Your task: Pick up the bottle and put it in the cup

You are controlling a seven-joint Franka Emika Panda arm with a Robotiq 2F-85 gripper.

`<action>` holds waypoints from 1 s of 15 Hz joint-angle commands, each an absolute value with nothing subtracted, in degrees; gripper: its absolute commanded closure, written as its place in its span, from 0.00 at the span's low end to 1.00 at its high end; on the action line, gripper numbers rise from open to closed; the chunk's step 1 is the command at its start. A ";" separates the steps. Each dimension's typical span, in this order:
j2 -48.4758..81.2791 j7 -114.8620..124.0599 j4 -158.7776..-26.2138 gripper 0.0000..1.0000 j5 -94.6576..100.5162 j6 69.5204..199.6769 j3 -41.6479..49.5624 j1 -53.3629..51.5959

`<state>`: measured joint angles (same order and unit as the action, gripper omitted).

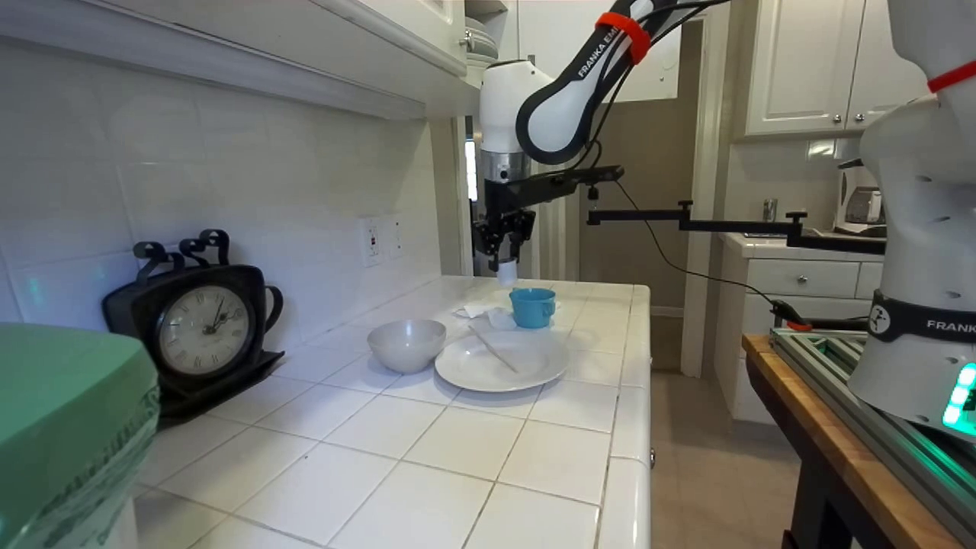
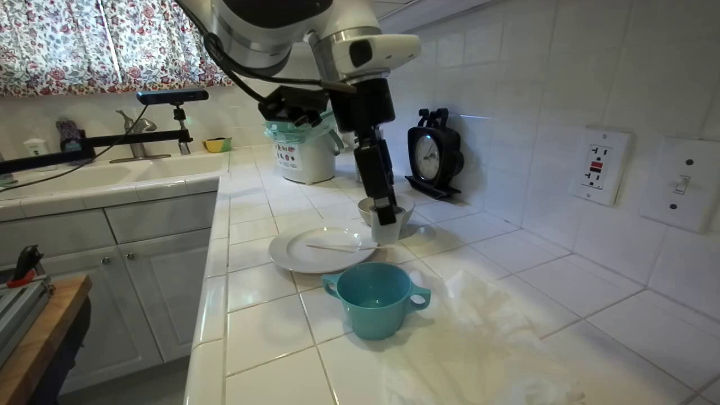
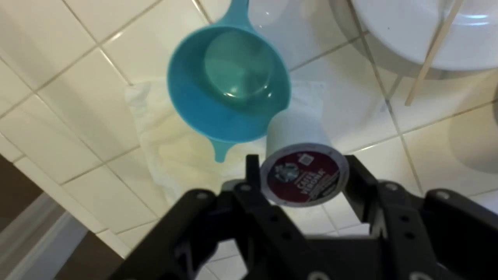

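No bottle shows in the gripper; it is shut on a small white coffee pod with a maroon lid, seen in the wrist view (image 3: 305, 175) and in both exterior views (image 1: 507, 273) (image 2: 387, 228). My gripper (image 3: 302, 168) points down, with a finger on either side of the pod's rim. The teal-blue two-handled cup (image 2: 378, 320) stands upright on the counter and looks empty. It also shows in the wrist view (image 3: 229, 112) and in an exterior view (image 1: 532, 308). The pod hangs above the counter; in the wrist view its body overlaps the cup's rim.
A white plate (image 1: 457, 372) with a thin wooden stick (image 3: 432, 54) lies near the cup. A pale bowl (image 1: 404, 347) stands beside the plate. A crumpled white napkin (image 3: 159, 128) lies under and beside the cup. A black clock (image 1: 206, 328) stands by the wall. Cabinets (image 1: 381, 38) hang above.
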<state>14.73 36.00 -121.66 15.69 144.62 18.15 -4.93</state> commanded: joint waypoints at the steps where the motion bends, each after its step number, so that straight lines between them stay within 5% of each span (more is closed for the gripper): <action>1: 10.38 44.93 -125.17 0.71 21.34 141.65 18.25 -4.42; 15: 12.31 61.47 -129.34 0.71 27.32 149.74 17.65 1.06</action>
<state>11.80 58.29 -128.55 25.25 145.77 18.05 0.07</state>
